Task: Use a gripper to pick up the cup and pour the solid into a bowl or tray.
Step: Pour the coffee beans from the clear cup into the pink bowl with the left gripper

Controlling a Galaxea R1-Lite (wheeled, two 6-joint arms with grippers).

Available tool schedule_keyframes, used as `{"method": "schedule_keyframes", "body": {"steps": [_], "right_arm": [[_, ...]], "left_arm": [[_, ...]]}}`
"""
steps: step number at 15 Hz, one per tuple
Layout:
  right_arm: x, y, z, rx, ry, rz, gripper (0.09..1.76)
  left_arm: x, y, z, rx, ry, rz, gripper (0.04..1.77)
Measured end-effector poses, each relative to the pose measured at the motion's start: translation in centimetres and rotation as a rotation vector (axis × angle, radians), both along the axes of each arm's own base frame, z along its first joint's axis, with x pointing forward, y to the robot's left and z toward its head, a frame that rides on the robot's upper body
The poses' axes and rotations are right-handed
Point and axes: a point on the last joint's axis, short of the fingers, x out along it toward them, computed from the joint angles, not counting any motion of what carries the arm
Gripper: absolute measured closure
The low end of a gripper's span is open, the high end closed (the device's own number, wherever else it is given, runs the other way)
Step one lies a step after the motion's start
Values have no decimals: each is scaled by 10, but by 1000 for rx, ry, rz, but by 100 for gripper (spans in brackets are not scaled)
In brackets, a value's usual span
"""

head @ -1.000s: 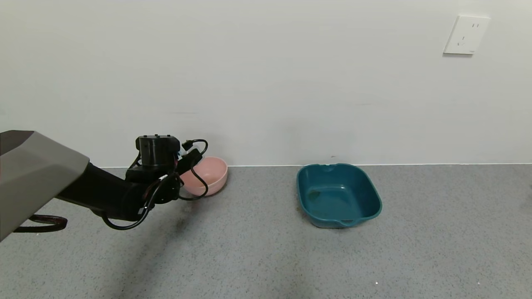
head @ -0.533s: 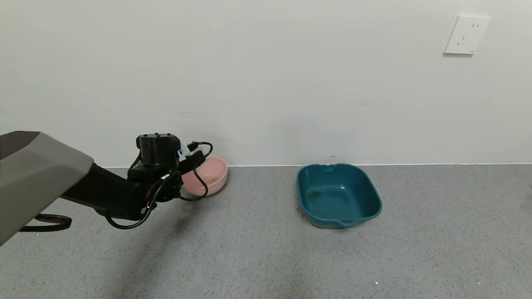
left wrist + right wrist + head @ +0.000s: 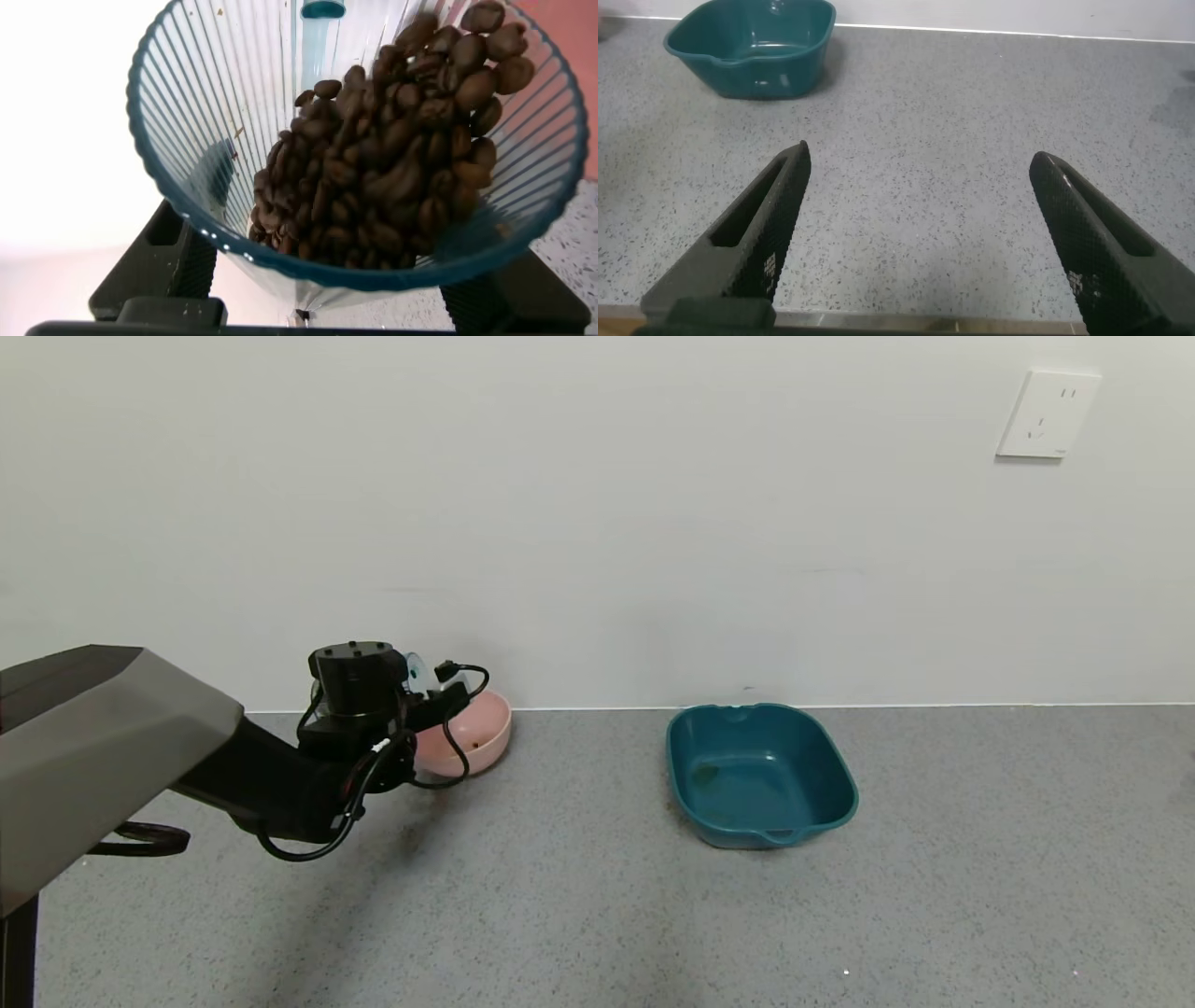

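- Cup point(image 3: 355, 140) sits tilted in our left hand point(image 3: 425, 695), pinched, beside the pink bowl point(image 3: 481, 733).
- Beans point(image 3: 392, 159) slide rimward; we judge pouring underway, so next we tip further.
- Our right hand point(image 3: 920, 233) idles, spread.

My left gripper point(image 3: 420, 695), at the left of the head view, now sits a little further right and lower than a second ago, closer over the near rim of the pink bowl point(image 3: 481, 747). My wrist is rolled further: the black motor block that faced the camera squarely now shows its round top. The cup point(image 3: 346, 140) has tipped with it, and a sliver of its rim now peeks out beside the wrist. A few dark beans point(image 3: 478, 743) now lie in the bowl, which looked bare before. My grey forearm reaches further into the frame.
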Motion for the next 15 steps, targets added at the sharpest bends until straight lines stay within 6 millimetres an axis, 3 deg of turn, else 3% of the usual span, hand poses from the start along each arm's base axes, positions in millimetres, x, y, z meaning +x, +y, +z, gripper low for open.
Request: {"method": "schedule_keyframes", "body": {"steps": [15], "right_arm": [[0, 0, 0, 0, 0, 0, 14]], "left_arm": [[-1, 0, -2, 187, 117, -15, 50]]}}
